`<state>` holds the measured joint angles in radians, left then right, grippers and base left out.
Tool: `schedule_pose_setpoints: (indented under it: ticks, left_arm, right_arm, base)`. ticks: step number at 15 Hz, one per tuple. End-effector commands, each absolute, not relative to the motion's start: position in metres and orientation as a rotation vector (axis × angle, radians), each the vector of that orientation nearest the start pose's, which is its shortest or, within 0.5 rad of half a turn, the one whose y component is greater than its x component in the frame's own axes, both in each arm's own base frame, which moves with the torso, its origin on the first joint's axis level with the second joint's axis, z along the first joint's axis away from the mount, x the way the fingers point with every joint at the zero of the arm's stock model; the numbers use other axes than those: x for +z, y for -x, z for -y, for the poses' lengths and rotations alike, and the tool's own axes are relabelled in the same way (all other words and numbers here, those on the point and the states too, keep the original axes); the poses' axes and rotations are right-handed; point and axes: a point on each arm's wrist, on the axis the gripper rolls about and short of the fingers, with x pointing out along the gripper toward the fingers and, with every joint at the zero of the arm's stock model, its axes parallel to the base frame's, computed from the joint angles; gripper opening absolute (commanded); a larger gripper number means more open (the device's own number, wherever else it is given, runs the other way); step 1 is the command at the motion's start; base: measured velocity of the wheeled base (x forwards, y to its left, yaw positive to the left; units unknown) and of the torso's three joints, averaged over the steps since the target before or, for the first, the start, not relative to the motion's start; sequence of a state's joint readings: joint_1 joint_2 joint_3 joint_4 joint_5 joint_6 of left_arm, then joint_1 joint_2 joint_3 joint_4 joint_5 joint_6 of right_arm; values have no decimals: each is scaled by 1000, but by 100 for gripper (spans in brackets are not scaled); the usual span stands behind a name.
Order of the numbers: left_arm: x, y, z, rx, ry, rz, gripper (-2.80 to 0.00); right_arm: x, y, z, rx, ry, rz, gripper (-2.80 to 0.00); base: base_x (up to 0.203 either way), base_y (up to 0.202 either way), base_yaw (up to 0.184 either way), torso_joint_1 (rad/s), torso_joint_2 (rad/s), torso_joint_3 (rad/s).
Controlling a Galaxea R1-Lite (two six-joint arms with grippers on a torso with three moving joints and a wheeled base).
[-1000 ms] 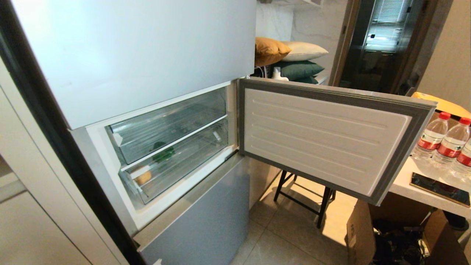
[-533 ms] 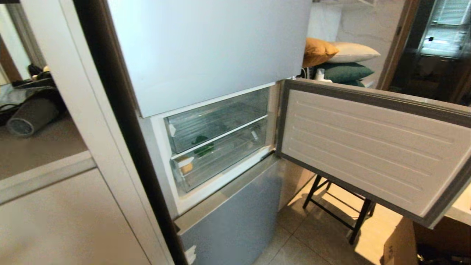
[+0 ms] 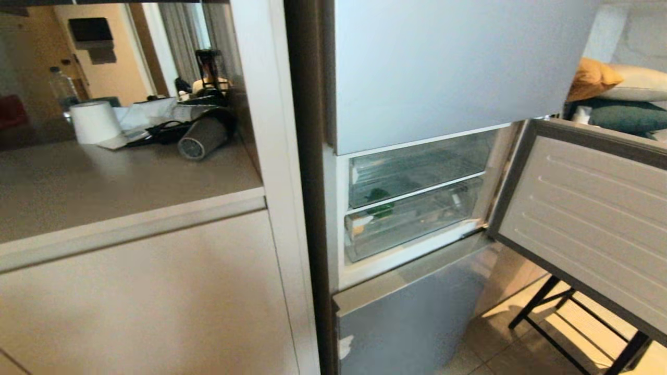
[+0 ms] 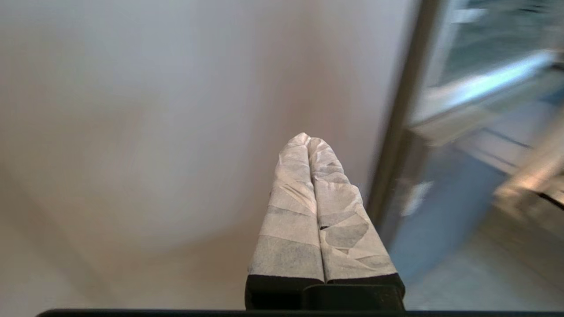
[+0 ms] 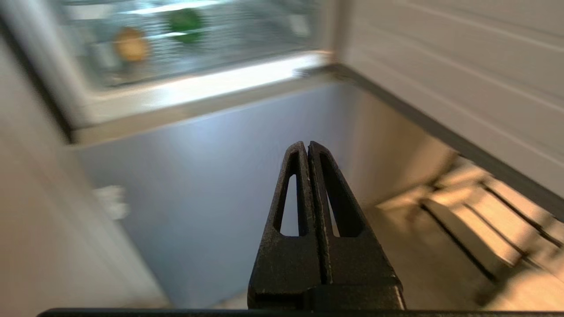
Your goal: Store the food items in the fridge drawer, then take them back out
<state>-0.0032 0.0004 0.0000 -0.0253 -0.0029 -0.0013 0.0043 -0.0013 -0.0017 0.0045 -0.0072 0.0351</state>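
Green pepper [image 3: 379,202] and potato [image 3: 359,227] inside closed drawer [image 3: 417,221].

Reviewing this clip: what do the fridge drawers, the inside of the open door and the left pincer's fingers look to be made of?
The stacked fridge drawers look like clear, glossy plastic: the green bell pepper shows through. The open door's white inner liner seems matte moulded plastic, ribbed, with a grey gasket-like border. The left pincer has fingers wrapped in wrinkled whitish tape, possibly cloth or paper.

White-taped left hand [image 4: 308,141], slotted black right hand [image 5: 307,147]
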Motion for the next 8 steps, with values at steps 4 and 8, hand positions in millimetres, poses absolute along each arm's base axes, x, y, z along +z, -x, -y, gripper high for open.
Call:
schedule_pose_setpoints:
  ticks: [4, 8]
  left_arm:
    - [75, 22, 0, -6, 2, 17, -280]
    - [75, 22, 0, -6, 2, 17, -280]
  right_arm:
    - [75, 23, 0, -2, -38, -3, -280]
    - [75, 23, 0, -3, -38, -3, -280]
  base:
    - [-3, -8, 168, 1, 0, 2]
    - [1, -2, 41, 2, 1, 0]
